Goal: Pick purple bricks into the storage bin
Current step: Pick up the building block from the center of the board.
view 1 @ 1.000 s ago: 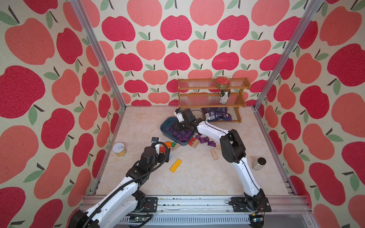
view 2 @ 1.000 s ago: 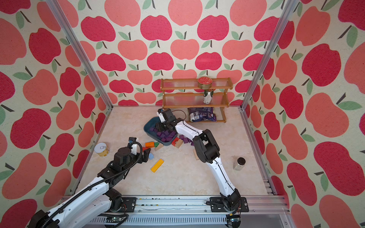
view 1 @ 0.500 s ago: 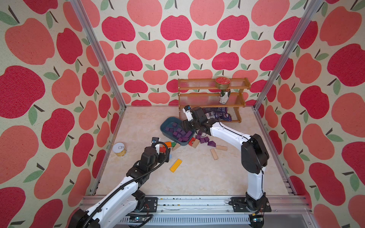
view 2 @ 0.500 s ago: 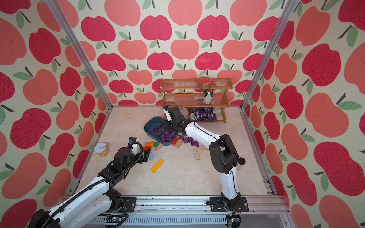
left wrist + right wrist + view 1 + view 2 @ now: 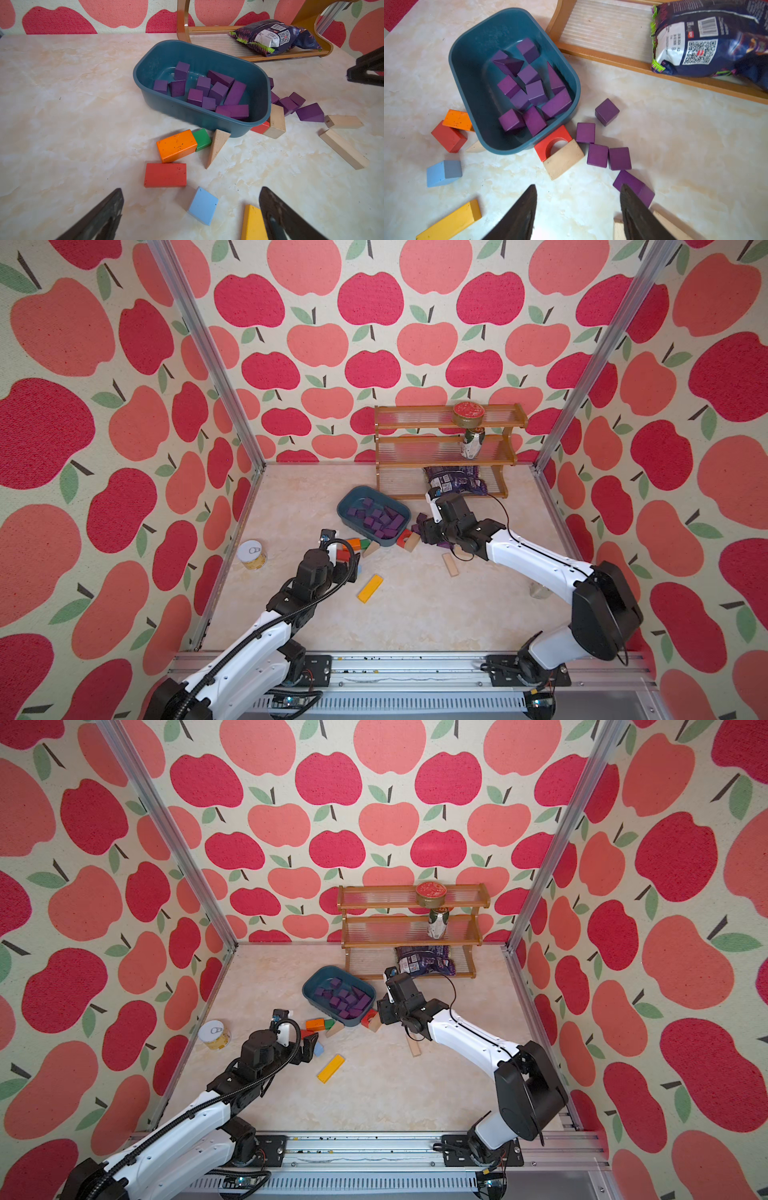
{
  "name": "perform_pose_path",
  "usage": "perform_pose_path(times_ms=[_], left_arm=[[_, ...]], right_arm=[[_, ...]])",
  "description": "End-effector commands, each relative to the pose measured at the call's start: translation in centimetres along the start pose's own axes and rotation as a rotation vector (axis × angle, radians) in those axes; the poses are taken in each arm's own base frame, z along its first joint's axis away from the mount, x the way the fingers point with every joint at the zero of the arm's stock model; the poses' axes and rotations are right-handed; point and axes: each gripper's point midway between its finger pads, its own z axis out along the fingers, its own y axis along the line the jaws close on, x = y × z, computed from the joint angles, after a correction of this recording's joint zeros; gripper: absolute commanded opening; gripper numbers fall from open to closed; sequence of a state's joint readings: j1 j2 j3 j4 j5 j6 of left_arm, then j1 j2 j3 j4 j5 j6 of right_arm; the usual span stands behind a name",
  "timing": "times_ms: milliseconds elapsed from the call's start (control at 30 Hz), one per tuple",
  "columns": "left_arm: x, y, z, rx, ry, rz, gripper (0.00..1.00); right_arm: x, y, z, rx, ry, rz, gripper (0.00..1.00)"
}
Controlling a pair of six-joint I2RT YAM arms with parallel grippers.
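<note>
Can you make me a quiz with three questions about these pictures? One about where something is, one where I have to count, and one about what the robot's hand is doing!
1. On which shelf of the wooden rack does the snack bag lie?
A. top shelf
B. middle shelf
C. bottom shelf

2. How many purple bricks lie on the table outside the storage bin?
A. one
B. five
C. twelve

3. What is the left gripper doing?
A. open, holding nothing
B. shut tight, empty
C. shut on a purple brick

Answers:
1 C: the bag rests on the lowest shelf, down at table level.
2 B: the right wrist view shows five of them beside the bin.
3 A: its fingers stand wide apart and grip nothing.
</note>
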State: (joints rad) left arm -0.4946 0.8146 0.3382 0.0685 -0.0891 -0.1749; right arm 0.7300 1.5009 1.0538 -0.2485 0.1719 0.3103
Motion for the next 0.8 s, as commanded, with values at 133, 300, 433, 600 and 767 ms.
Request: perform_pose_path(times_ms=[133,300,433,600,767], left_arm=[[-0.2,-1.3,-0.1,0.080,-0.016,-0.015,0.99],[-0.5,-2.3,-0.4,0.138,-0.024,-0.018,0.99],[-0.4,-2.5,-0.4,0.153,-0.029,-0.019,0.99],[-0.6,-3.1,-0.4,0.183,-0.034,-0.009,0.99],[-0.8,-5.0,-1.1,0.284,-0.047,0.052,0.99]], right_arm=[[1.8,-1.8,-2.6,0.049,-0.005,0.079,0.67],[3.7,-2.2,-3.8,0.040,0.042,0.063,0.69],[4.9,-3.5,-4.4,0.038,0.079,0.070,0.70],[4.8,-3.8,-5.0,0.004,0.075,0.011,0.70],[4.3,-3.7,-4.9,-0.020,0.045,-0.094,0.71]])
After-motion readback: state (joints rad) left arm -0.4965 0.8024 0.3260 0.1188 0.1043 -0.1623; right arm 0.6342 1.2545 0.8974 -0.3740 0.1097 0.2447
